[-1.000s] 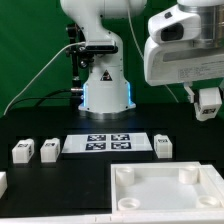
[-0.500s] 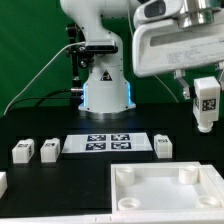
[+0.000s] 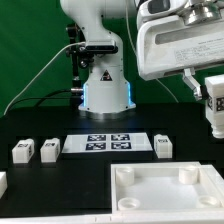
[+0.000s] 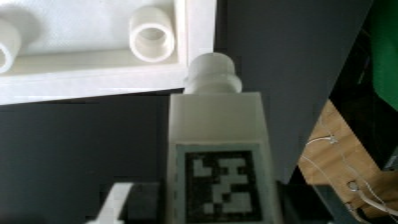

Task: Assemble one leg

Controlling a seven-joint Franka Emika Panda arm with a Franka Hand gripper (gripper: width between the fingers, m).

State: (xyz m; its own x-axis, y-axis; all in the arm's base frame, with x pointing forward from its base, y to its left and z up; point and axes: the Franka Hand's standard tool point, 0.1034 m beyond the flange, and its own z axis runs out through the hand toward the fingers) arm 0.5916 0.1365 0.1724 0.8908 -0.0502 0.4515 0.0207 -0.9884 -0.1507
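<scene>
My gripper (image 3: pixel 212 90) is shut on a leg (image 3: pixel 214 108), a white block with a black-and-white tag. It holds the leg upright in the air at the exterior view's far right, above the table. In the wrist view the held leg (image 4: pixel 221 135) fills the middle, its peg end pointing toward the white square tabletop piece (image 4: pixel 80 75) with its corner sockets. A finger (image 4: pixel 121 205) shows on each side of the leg. Three more legs (image 3: pixel 22 152) (image 3: pixel 48 150) (image 3: pixel 163 146) lie on the black table.
The marker board (image 3: pixel 108 143) lies mid-table in front of the robot base (image 3: pixel 105 90). The white tabletop piece (image 3: pixel 165 205) sits at the front right. Another white part (image 3: pixel 2 183) shows at the left edge.
The gripper has turned and shifted toward the exterior view's right with the leg. The leg went from tilted to upright, and its tag now shows.
</scene>
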